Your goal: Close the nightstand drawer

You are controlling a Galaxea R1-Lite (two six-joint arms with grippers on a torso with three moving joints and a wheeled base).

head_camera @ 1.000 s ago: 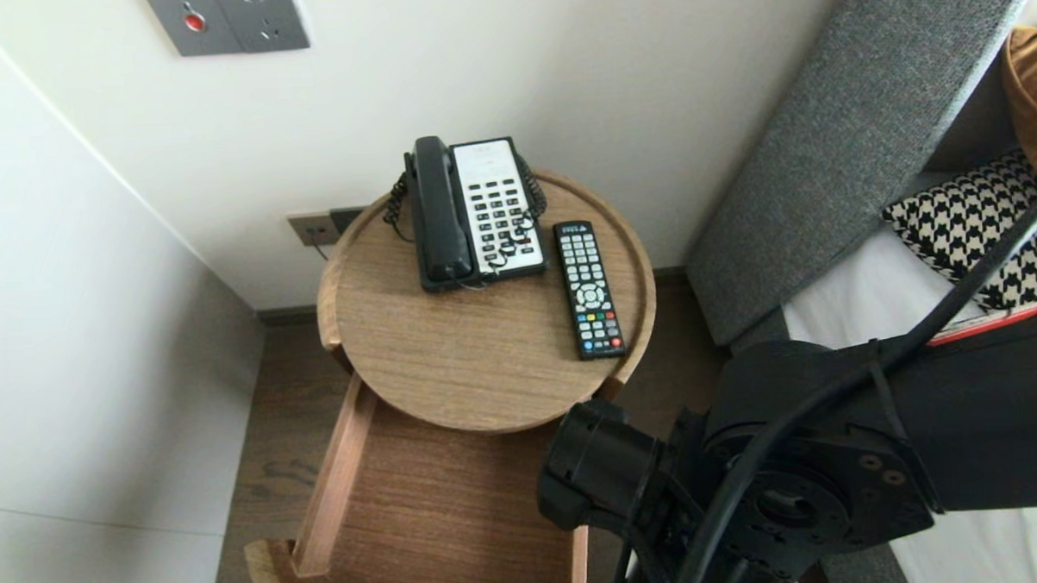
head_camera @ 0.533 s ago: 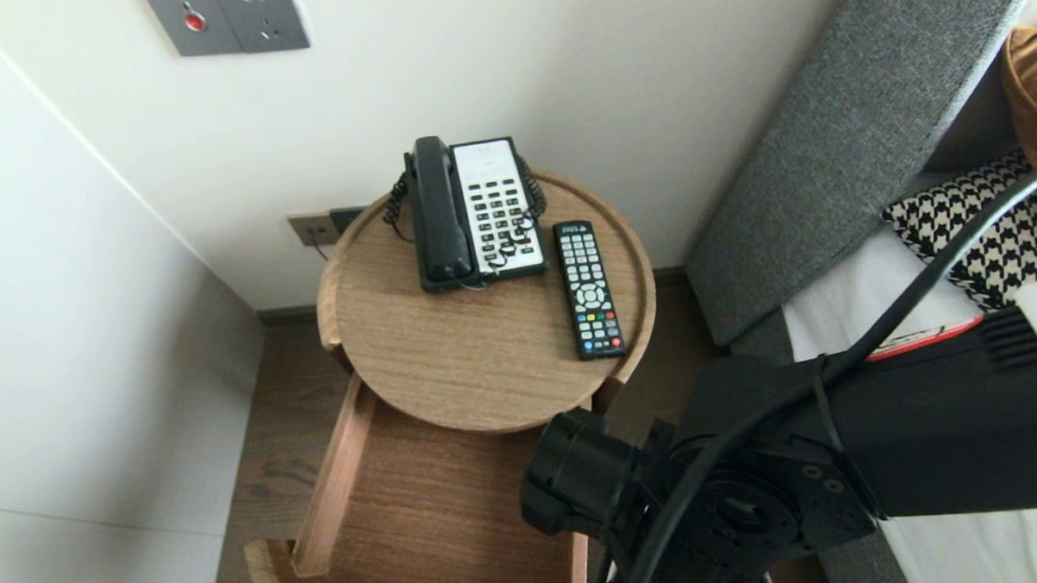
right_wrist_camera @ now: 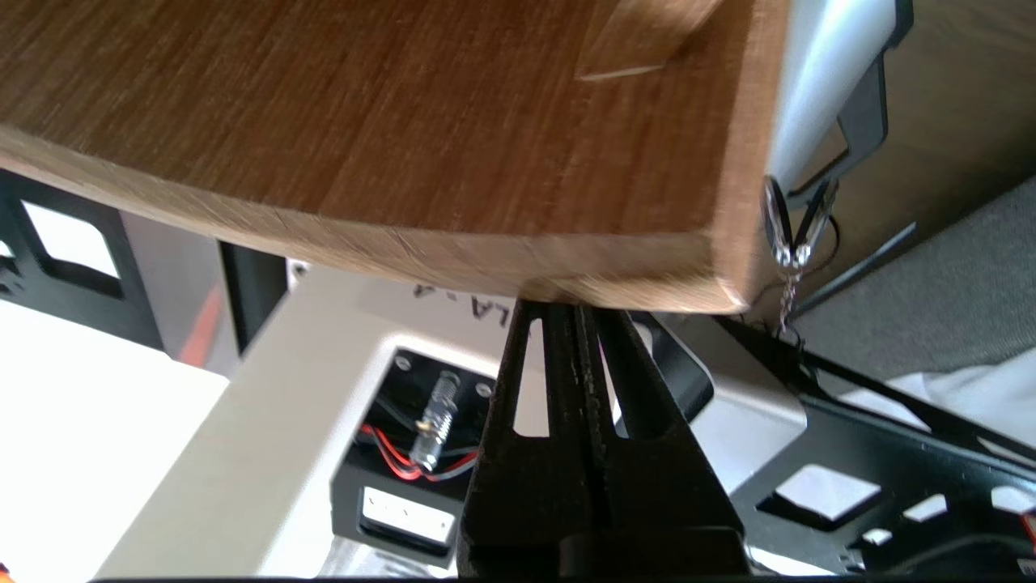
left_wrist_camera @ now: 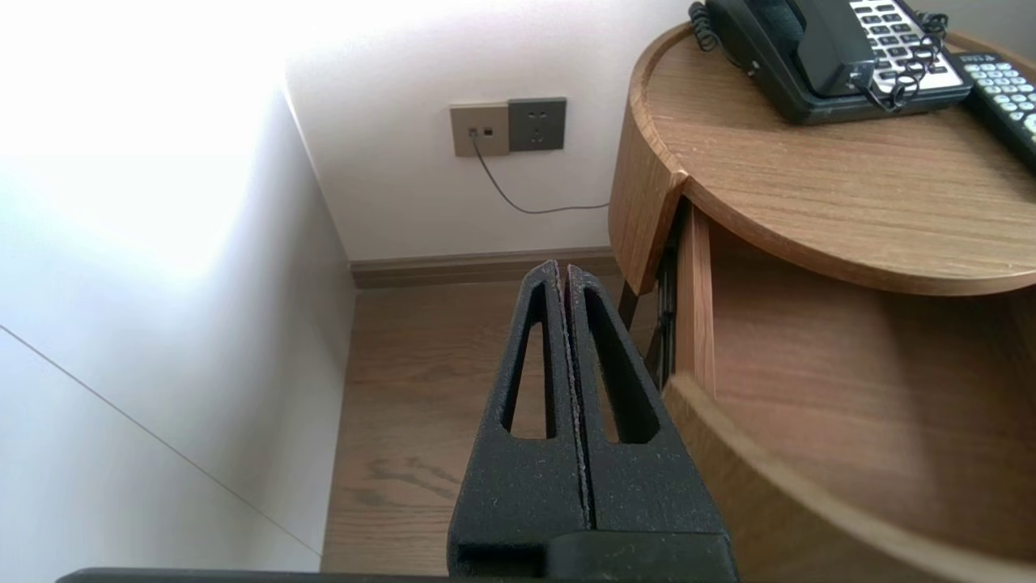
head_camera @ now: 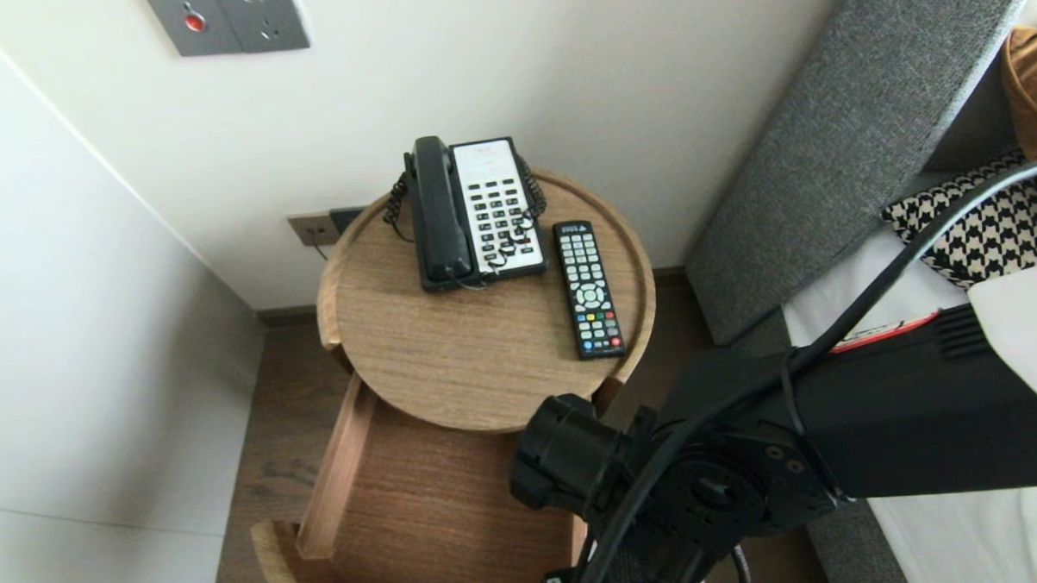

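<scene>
Big picture first: the grey headboard and the bed fill our right side, and the round wooden tabletop sits in the corner ahead. Beneath it the drawer is pulled well out toward us, and nothing shows inside it.

Here's the change. Over the last second the right arm has swung lower and further across the drawer's near right corner. The drawer's near end now sits a touch closer to the tabletop than it did. So it has crept inward a little, though it still stands mostly open.

In the wrist view, the right claw is fully closed with nothing between its fingers. Its tips are up against the lower edge of the drawer front. We can't quite tell whether they press on the wood or sit just under it.

The left claw is pinched closed too, empty, parked over the floor just off the drawer's left side.

Smaller items haven't budged: the telephone at the back of the tabletop, and the remote just beside it.
</scene>
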